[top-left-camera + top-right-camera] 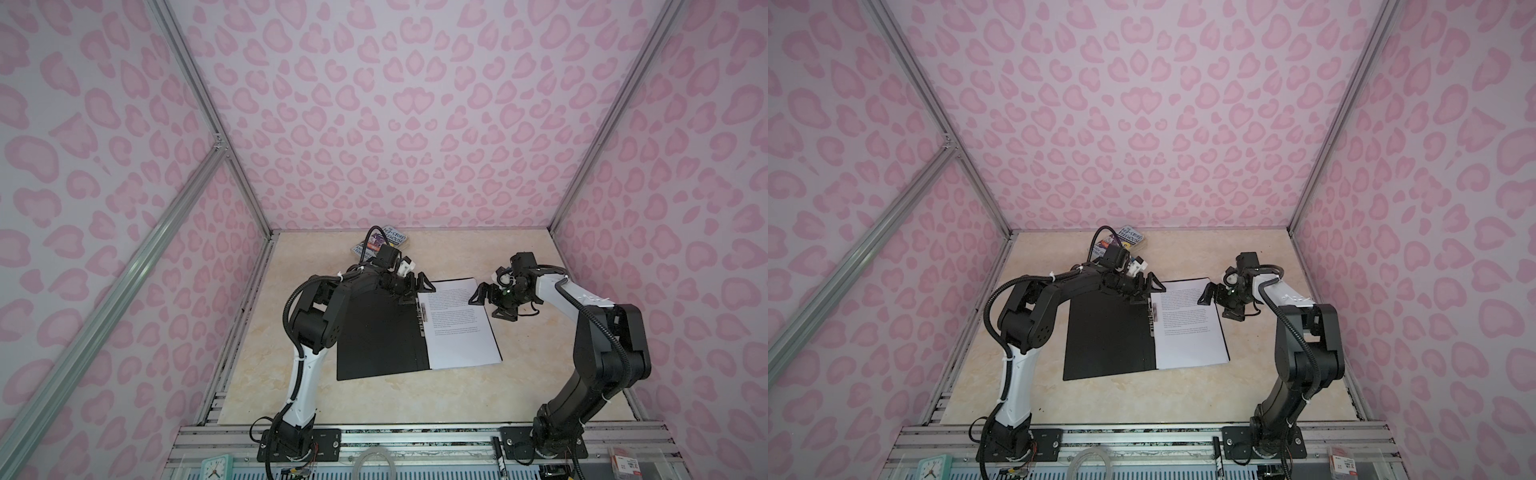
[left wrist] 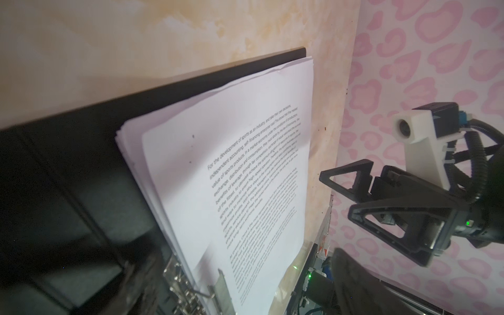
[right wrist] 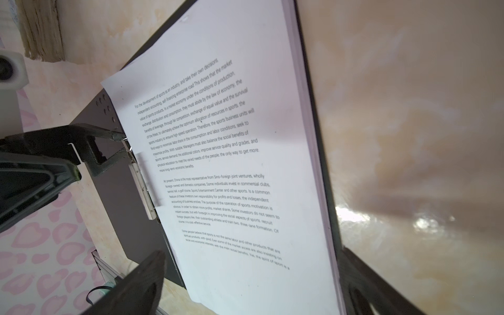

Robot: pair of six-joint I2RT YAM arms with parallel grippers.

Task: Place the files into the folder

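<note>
The folder (image 1: 374, 332) lies spread open in the middle of the table (image 1: 536, 374), black inside facing up. The files (image 1: 461, 332) sit stacked on its 3 o'clock half, print side up, with their inner edge along the metal clip (image 1: 423, 318) at the spine. A paperback book (image 1: 390, 239) lies toward the folder's 12 o'clock, by the far wall.

My left claw (image 1: 415, 291) hangs over the spine's 12 o'clock end, jaws spread wide and holding nothing. My right claw (image 1: 484, 307) hovers at the stack's 2 o'clock edge, also spread and empty. Its forearm reaches in from 4 o'clock.
</note>
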